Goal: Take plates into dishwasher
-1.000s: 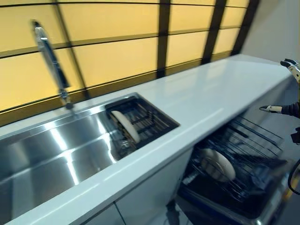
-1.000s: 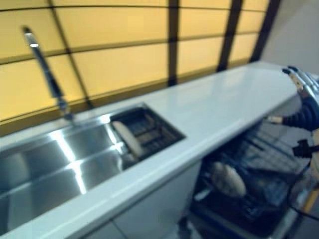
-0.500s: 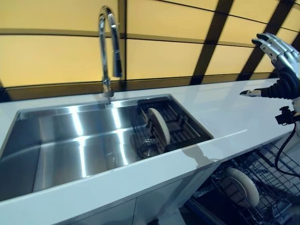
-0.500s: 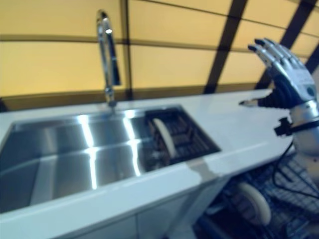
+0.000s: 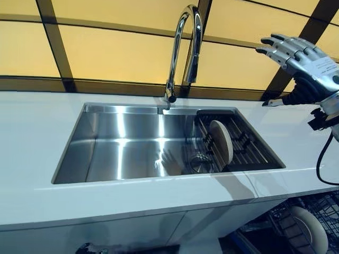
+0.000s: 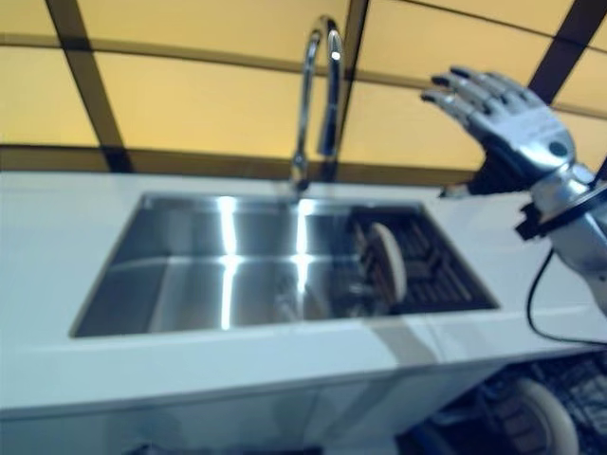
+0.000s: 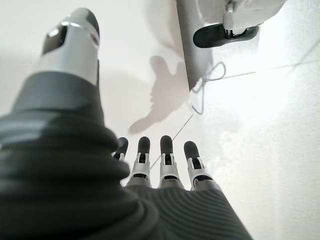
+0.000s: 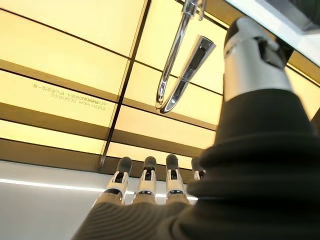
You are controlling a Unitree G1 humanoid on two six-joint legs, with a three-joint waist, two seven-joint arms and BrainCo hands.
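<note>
Two plates were visible. One pale round plate stood on edge in the dark rack at the sink's three o'clock end. The other plate stood in the dishwasher rack at five o'clock. The right hand hung spread above the counter, holding nothing; the left hand had straight fingers, also empty.

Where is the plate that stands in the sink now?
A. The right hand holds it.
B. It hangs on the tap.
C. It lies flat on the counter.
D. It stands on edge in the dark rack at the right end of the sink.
D: the plate stands on edge in the rack inside the sink; the right hand is open and empty above the counter.
</note>
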